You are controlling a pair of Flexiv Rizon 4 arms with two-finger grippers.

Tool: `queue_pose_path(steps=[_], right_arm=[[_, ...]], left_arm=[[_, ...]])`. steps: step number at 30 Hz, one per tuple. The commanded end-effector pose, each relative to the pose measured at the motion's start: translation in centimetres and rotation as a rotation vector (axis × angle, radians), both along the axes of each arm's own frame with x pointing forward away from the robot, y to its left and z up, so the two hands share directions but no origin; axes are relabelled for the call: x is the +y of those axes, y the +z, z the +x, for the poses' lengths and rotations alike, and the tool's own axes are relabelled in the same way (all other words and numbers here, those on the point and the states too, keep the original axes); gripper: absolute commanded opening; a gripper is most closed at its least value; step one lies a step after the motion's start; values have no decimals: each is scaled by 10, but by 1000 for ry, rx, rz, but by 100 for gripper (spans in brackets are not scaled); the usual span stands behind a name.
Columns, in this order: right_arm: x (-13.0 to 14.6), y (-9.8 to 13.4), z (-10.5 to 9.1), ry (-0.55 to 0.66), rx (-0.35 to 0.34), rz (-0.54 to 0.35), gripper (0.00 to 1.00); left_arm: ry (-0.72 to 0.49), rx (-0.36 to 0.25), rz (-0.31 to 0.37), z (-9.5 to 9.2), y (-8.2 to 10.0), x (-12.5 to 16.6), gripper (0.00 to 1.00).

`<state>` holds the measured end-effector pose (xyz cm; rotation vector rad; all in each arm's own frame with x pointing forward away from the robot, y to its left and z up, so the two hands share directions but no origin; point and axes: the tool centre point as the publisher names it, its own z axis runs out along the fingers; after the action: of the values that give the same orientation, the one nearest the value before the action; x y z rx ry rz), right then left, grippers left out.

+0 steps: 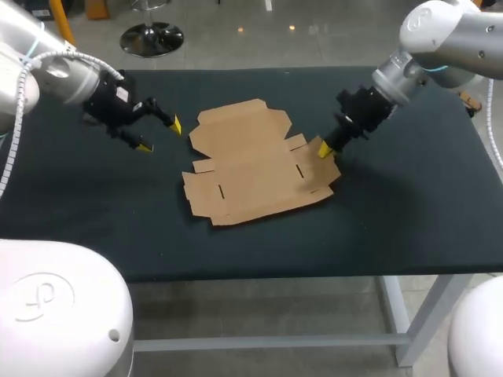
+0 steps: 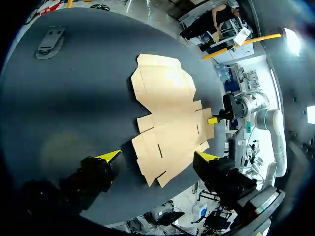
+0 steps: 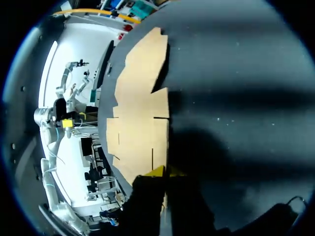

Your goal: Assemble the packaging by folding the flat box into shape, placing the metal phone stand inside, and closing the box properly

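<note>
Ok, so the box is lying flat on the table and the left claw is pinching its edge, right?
Not quite. The box does lie flat on the table, but the left claw is open and apart from it, off to its side, as the head view shows. The one pinching its edge is the right claw.

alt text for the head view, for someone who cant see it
A flat, unfolded cardboard box lies in the middle of a dark table. The right gripper is at the box's right edge; the left gripper is open to the box's left, clear of it.
</note>
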<state>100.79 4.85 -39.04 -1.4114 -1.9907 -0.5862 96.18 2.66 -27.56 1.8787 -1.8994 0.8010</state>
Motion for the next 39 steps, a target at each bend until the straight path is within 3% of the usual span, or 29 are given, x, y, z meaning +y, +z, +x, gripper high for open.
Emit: queue_pose_path(steps=[1,2,7,8,10,15,20,22,27,31,32,35,38,39], right_arm=[[-2,-1,-11,-162,-142,59,1],[-2,-1,-13,-171,-142,61,4],[1,-1,-18,-154,-113,57,49],[0,0,-19,-147,-105,52,84],[0,3,-19,-111,-87,47,100],[-8,10,-13,-30,-44,6,100],[-10,8,-5,49,-1,-47,78],[-11,3,-1,58,21,-47,58],[-12,-6,4,88,63,-36,53],[-8,-13,7,118,90,-35,59],[-7,-15,7,118,91,-36,56],[-6,-18,8,126,100,-29,47],[-3,-19,9,130,98,-3,31],[-2,-19,8,125,93,13,20]], left_arm=[[-1,5,5,0,1,-1,100],[-1,5,5,0,0,-1,100],[-1,11,3,1,-1,-1,100],[0,11,2,1,-2,-1,100],[-1,13,1,1,-2,-1,100],[-3,17,2,2,-3,-3,100],[-2,21,-1,4,-4,-4,100],[0,23,-2,4,-4,-4,100],[7,26,-1,5,-5,-4,100],[12,30,-1,5,-6,-5,100],[13,30,-1,5,-6,-5,100],[17,33,-2,5,-7,-5,100],[19,36,-1,5,-8,-5,100],[19,37,-2,5,-8,-5,100]])
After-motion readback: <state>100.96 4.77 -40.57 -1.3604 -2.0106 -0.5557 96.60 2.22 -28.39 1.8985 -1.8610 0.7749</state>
